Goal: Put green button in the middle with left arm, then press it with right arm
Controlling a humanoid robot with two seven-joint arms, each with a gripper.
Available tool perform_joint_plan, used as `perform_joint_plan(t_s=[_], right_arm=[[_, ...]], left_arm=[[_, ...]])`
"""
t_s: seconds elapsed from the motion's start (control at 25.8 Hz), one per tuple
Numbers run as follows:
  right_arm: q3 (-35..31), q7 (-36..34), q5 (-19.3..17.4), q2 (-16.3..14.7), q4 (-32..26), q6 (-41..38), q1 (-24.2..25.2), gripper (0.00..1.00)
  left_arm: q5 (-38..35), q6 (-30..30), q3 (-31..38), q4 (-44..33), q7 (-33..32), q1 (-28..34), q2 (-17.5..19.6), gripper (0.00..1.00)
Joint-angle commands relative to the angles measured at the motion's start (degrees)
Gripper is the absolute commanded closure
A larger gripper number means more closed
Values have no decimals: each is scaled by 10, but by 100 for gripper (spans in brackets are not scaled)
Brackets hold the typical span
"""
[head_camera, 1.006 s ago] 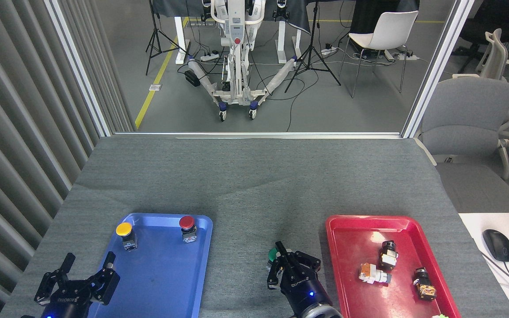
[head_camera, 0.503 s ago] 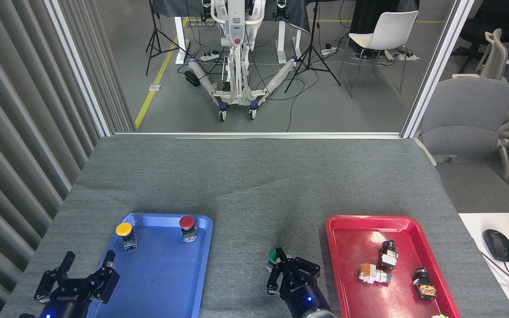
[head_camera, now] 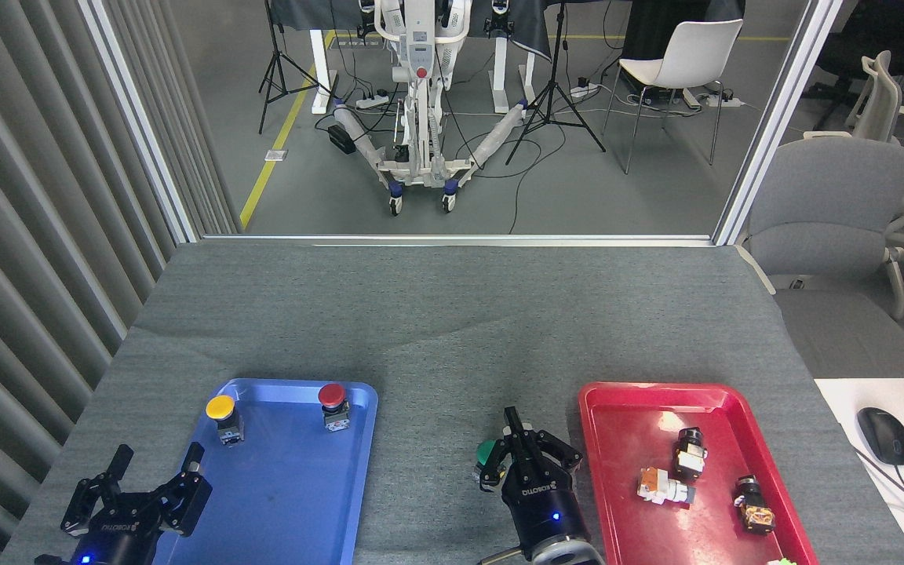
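The green button point(head_camera: 487, 453) stands on the grey table between the two trays, its dark-green cap showing and its base partly hidden behind my right arm. My right gripper point(head_camera: 512, 424) is just right of the cap, fingers drawn together into a point, shut on nothing. My left gripper point(head_camera: 158, 461) is low at the bottom left over the near-left corner of the blue tray point(head_camera: 287, 510), fingers spread open and empty.
On the blue tray stand a yellow-capped button point(head_camera: 222, 414) and a red-capped button point(head_camera: 333, 402). The red tray point(head_camera: 625, 408) at the right holds several small switch parts. A grey chair stands beyond the table's right edge.
My right gripper has swung from leaning left over the green cap to upright just right of it, its tip now further up. The cap shows more. The left arm stayed put.
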Motion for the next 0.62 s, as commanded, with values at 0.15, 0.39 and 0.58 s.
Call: perform_joint_plan(t_s=[0.15, 0.39, 0.58], right_arm=[[-105, -43, 0, -32, -29, -42, 58, 0], [-156, -41, -15, -57, -83, -64, 91, 0], [-188, -43, -69, -78, -126, -66, 135, 0]], left_arm=[[-2, -3, -2, -3, -10, 2, 0, 0], [-2, -1, -2, 3, -15, 0, 0, 0], [-3, -8, -7, -11, -17, 2, 0, 0]])
